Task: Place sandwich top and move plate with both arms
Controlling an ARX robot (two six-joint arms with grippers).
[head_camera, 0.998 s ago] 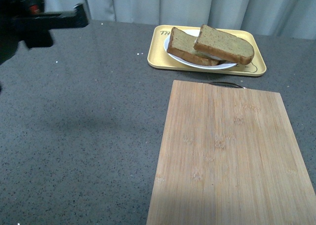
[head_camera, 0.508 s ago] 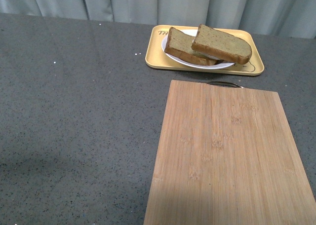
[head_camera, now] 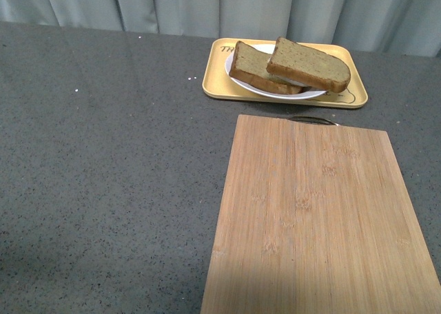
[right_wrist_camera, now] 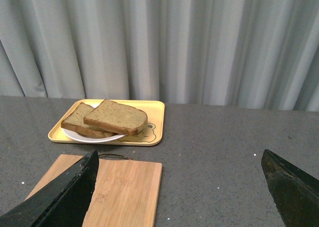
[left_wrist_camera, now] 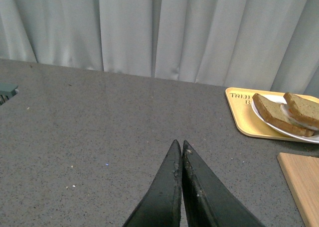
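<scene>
The sandwich top [head_camera: 309,64], a tan speckled slice with a domed end, leans across a square-cornered slice [head_camera: 253,66] on the small white plate [head_camera: 311,93]. The plate sits on a yellow tray at the far side of the table. Neither arm shows in the front view. In the left wrist view my left gripper [left_wrist_camera: 178,145] is shut and empty above the bare grey table, far from the plate [left_wrist_camera: 291,133]. In the right wrist view my right gripper [right_wrist_camera: 179,155] is wide open and empty, well short of the sandwich top [right_wrist_camera: 115,116] and the plate [right_wrist_camera: 94,137].
The yellow tray [head_camera: 219,81] lies under the plate. A bamboo cutting board [head_camera: 317,211] with a wire handle lies in front of it, reaching the near edge. The table top [head_camera: 103,162] is dark grey and speckled. Grey curtains hang behind.
One second ago my left arm showed at the top left of the front view. It has gone out of that view. The bread, plate and board have not moved.
</scene>
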